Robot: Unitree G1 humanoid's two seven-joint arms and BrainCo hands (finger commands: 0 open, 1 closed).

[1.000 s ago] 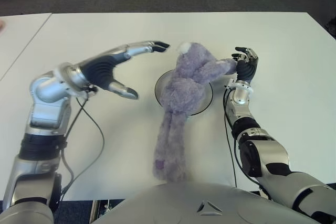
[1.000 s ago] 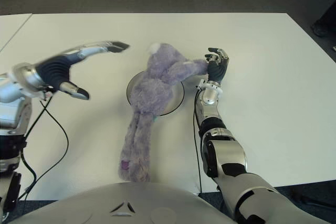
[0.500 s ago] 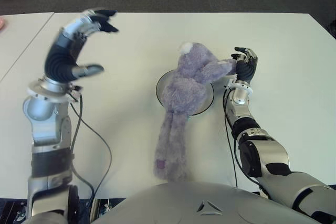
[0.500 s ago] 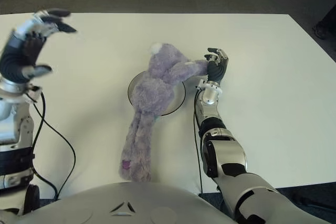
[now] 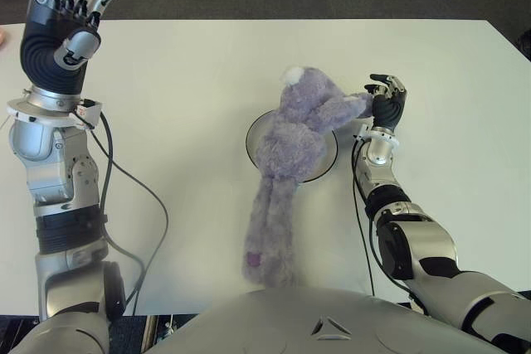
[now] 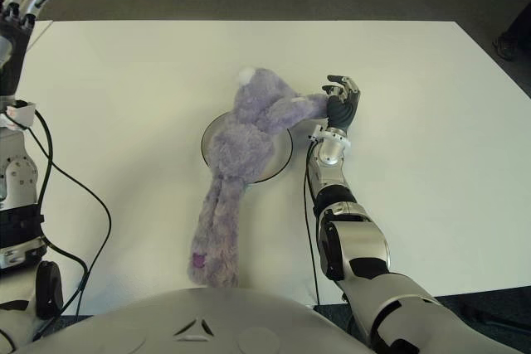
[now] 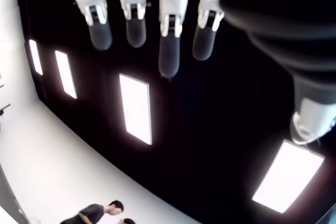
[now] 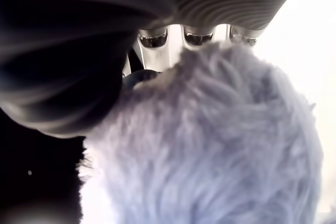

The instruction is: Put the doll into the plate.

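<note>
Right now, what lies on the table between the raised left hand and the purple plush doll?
Nothing: in the left eye view only bare white table separates the left hand from the purple plush doll.

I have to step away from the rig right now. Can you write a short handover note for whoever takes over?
Right hand: shut on the doll's arm, beside the plate on its right.
Left hand: open, holding nothing, raised over the table's far left corner.
Doll: body across the plate, legs trailing off onto the table toward the robot.
Done: doll's upper part laid on the plate.
Left: tuck the legs in, then release.
</note>
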